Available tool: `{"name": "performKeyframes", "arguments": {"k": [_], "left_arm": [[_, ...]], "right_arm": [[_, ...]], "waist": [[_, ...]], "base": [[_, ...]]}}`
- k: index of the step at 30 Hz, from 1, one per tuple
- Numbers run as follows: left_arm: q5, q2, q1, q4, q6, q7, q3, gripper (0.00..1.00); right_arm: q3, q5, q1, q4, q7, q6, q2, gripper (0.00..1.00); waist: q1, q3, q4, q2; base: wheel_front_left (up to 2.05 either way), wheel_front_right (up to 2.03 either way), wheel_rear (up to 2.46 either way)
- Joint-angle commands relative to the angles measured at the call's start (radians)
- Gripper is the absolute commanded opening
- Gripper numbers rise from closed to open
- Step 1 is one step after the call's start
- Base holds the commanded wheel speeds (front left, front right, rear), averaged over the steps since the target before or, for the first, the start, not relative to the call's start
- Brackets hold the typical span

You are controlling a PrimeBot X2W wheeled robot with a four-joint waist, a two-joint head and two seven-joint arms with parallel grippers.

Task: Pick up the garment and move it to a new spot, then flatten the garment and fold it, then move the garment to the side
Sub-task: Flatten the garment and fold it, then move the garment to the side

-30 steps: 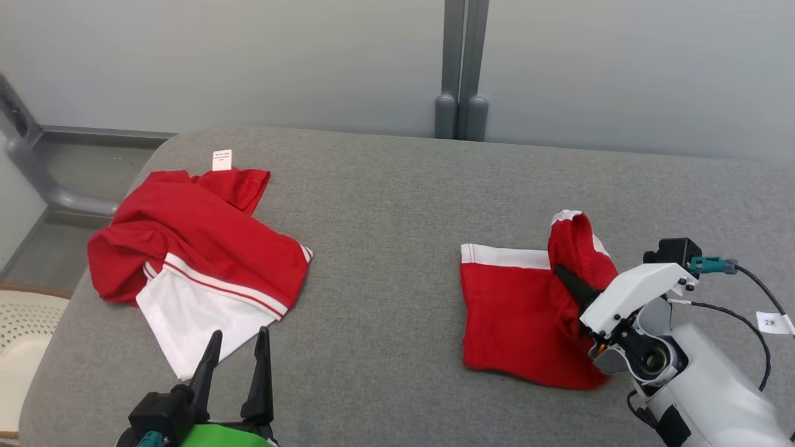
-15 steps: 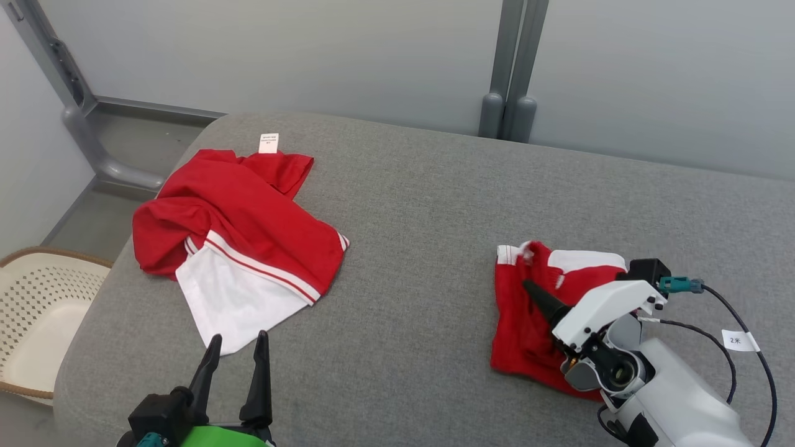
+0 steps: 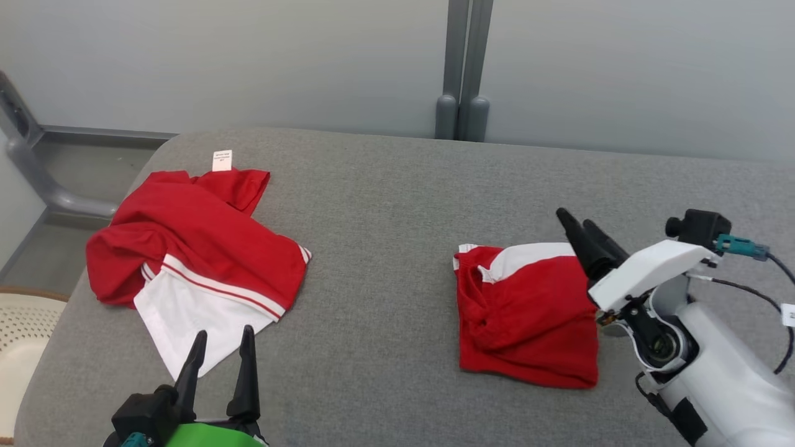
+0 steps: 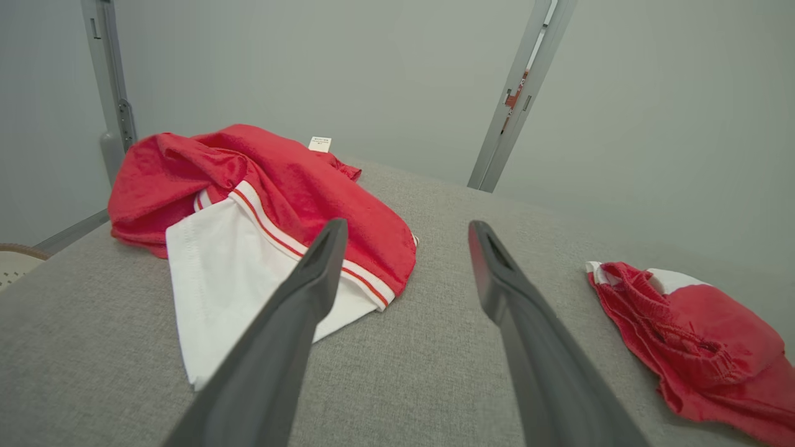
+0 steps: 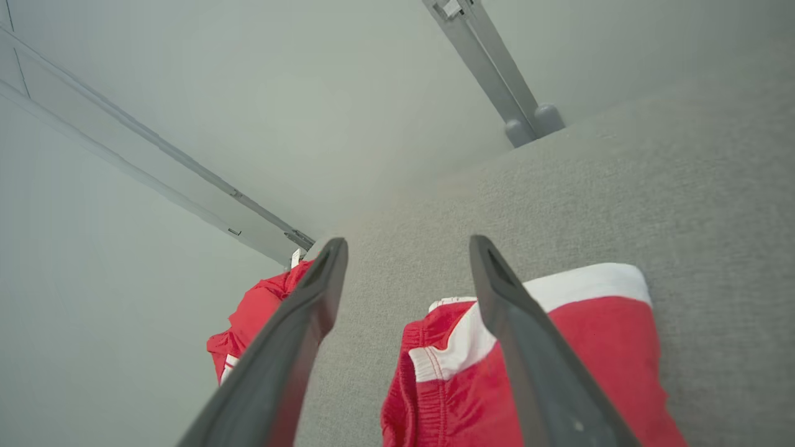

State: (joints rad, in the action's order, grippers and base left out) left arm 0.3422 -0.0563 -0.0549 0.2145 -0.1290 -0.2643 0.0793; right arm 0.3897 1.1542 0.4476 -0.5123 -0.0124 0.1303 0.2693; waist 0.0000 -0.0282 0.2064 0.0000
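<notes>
folded shorts, right of centre: red, white band along the upper edge. crumpled garment, left: red, white panel bordered by thin red and white stripes; white label at its top. padded surface: heathered grey. basket, lower left edge: cream, perforated. left gripper: black fingers, green body. right gripper: black fingers, white housing, teal connector.

You have the left gripper, two long dark tapered fingers, low at your left, pointing forward with its fingers spread wide, and the right gripper, on its pale white forearm, angled forward and leftward, fingers likewise parted and empty.
</notes>
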Motion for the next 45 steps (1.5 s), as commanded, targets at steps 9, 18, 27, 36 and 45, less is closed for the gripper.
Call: {"name": "performKeyframes", "arguments": {"k": [9, 18, 27, 36, 45], "left_arm": [[-0.017, 0.002, -0.016, -0.062, 0.0, 0.0, -0.05, 1.0], [-0.058, 0.005, -0.014, -0.099, -0.001, 0.0, -0.059, 1.0], [-0.093, 0.005, -0.002, -0.099, -0.001, 0.0, -0.058, 1.0], [-0.106, 0.005, 0.009, -0.081, -0.002, 0.0, -0.055, 1.0], [-0.105, 0.005, 0.026, -0.064, -0.002, 0.0, -0.046, 1.0]], "right_arm": [[0.005, -0.212, -0.067, 0.148, -0.223, 0.001, 0.115, 1.0], [-0.174, -0.512, -0.226, 0.245, -0.252, 0.001, 0.051, 1.0], [-0.284, -0.73, -0.37, 0.305, -0.253, 0.001, -0.036, 1.0], [-0.299, -0.78, -0.383, 0.308, -0.253, 0.001, -0.061, 1.0], [-0.252, -0.754, -0.341, 0.256, -0.253, 0.001, -0.048, 1.0]], "waist": [[0.0, -0.014, -0.127, 0.0], [0.0, -0.016, -0.178, 0.0], [0.0, -0.015, -0.187, 0.0], [0.0, -0.012, -0.192, 0.0], [0.0, -0.001, -0.181, 0.0]], "base": [[0.0, 0.0, 0.0], [0.0, 0.0, 0.0], [0.0, 0.0, 0.0], [0.0, 0.0, 0.0], [0.0, 0.0, 0.0]]}}
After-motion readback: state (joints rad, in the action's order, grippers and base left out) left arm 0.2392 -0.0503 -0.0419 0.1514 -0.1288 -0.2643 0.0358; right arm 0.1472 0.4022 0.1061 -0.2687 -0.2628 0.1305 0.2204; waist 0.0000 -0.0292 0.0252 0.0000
